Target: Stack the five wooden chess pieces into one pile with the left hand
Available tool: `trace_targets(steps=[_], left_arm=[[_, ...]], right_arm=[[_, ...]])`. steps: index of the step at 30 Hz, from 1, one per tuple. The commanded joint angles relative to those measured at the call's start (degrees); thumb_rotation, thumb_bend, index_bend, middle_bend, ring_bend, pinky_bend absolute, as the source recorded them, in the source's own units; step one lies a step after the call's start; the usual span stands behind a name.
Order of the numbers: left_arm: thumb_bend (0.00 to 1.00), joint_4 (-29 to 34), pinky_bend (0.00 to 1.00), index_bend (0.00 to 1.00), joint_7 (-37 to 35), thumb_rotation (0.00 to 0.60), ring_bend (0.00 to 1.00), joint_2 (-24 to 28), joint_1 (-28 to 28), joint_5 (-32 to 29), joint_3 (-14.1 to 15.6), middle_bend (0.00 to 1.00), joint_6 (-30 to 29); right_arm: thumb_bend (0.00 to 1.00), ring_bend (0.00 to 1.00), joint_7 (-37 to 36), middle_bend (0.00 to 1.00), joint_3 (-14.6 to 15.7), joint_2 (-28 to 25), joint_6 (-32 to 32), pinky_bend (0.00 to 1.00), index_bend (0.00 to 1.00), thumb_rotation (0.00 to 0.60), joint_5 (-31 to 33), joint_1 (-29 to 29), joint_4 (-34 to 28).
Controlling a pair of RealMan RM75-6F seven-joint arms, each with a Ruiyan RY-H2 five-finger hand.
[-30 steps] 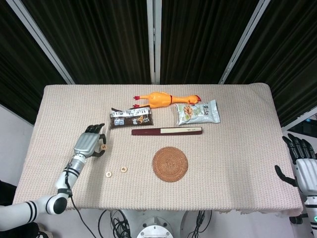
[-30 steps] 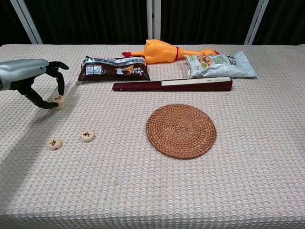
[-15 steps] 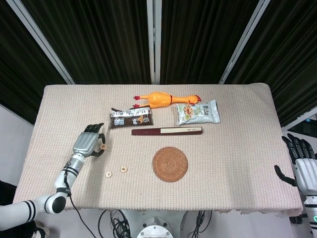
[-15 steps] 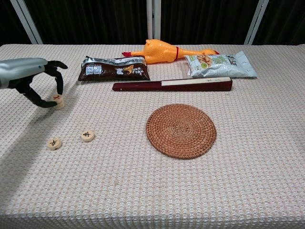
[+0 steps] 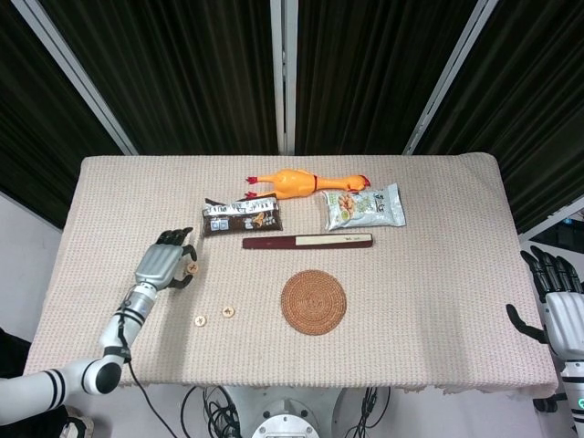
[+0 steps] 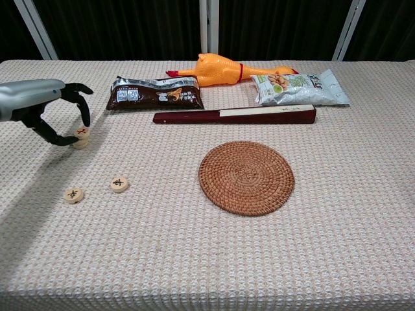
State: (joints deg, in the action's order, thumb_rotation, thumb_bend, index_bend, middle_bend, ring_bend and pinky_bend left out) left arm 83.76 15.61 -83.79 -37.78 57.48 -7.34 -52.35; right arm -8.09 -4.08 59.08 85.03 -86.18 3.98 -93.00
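chest view: left robot hand (image 6: 55,116) pinches a round wooden chess piece (image 6: 81,133) atop the small pile (image 6: 80,142); next, release, fetch the two loose pieces (image 6: 96,189)

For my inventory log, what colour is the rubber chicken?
Orange-yellow rubber chicken, with a red band; chest view shows it best.

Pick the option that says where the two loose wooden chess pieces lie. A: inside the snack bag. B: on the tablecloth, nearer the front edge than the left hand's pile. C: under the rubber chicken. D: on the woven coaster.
B: both loose chess pieces lie flat on the tablecloth, in front of the pile at the left hand.
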Motion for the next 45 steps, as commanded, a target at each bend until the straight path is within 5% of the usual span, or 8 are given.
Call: trace_targets(steps=[1,8,16,24,45], left_arm=[[0.31,1.48,0.0,0.4,0.66,0.6,0.0,0.93,0.21,0.37,0.13,0.02,-0.79],[0.31,6.96,0.0,0.38,3.67,0.6,0.0,4.41,0.79,0.52,0.41,0.01,-3.34],[0.43,7.86,0.0,0.25,1.94,0.6,0.0,5.79,0.21,-0.02,1.09,0.0,0.07],[0.57,6.46,0.0,0.24,2.93,0.6,0.0,5.06,-0.78,-1.76,1.85,0.0,1.94],[0.57,5.97,0.0,0.32,3.46,0.6,0.0,4.57,-1.22,-3.01,2.79,0.0,1.78]], right_arm=[[0.28,0.0,0.0,0.0,-0.01,0.0,-0.03,0.0,0.0,0.6,0.04,0.01,-0.03],[0.28,0.0,0.19,0.0,0.1,0.03,-0.15,0.0,0.0,0.6,-0.07,0.03,-0.13],[0.28,0.0,0.0,0.0,0.17,-0.05,-0.03,0.0,0.0,0.6,-0.19,-0.07,-0.16],[0.28,0.0,-0.36,0.0,0.02,-0.18,-0.36,0.0,0.0,0.6,0.09,0.09,-0.05],[0.28,0.0,-0.19,0.0,-0.04,-0.14,-0.49,0.0,0.0,0.6,0.32,0.11,-0.1]])
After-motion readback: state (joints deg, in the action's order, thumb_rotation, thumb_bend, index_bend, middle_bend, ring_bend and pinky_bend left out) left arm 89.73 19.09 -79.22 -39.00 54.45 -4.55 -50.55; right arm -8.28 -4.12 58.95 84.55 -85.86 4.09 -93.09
